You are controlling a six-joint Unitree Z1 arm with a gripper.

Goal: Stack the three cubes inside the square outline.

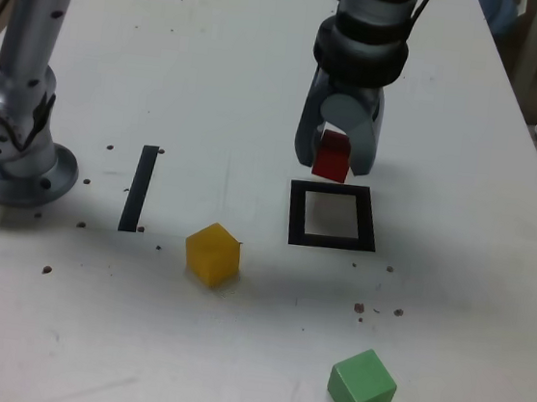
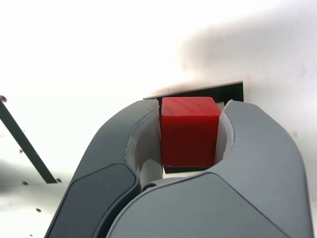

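**Red cube clamped above the square**

Exterior view: gripper [image 1: 334,160] pointing down over the white table [image 1: 265,65], fingers [image 1: 307,133] closed on the red cube [image 1: 332,157]. Cube tilted, held clear of the table, just off the far edge of the square outline [image 1: 333,216], not overlapping that edge as seen from here. Centre of the outline bare and white. Yellow cube [image 1: 212,253] resting on the table toward the near side, on the exterior view's left of the outline, between it and the narrow black strip [image 1: 138,188]. Green cube [image 1: 361,387] well apart from both, close to the near edge, toward the exterior view's right. Arm base [image 1: 17,148] seated by the table's edge at the exterior view's left. Small dark specks scattered over the surface.

Wrist view: two grey fingers [image 2: 119,153] pressed against opposite faces of the red cube [image 2: 189,131], white pads touching it, no gap on either side. Black frame of the outline [image 2: 218,90] showing just beyond the cube. Black strip [image 2: 22,141] running diagonally off to one side.
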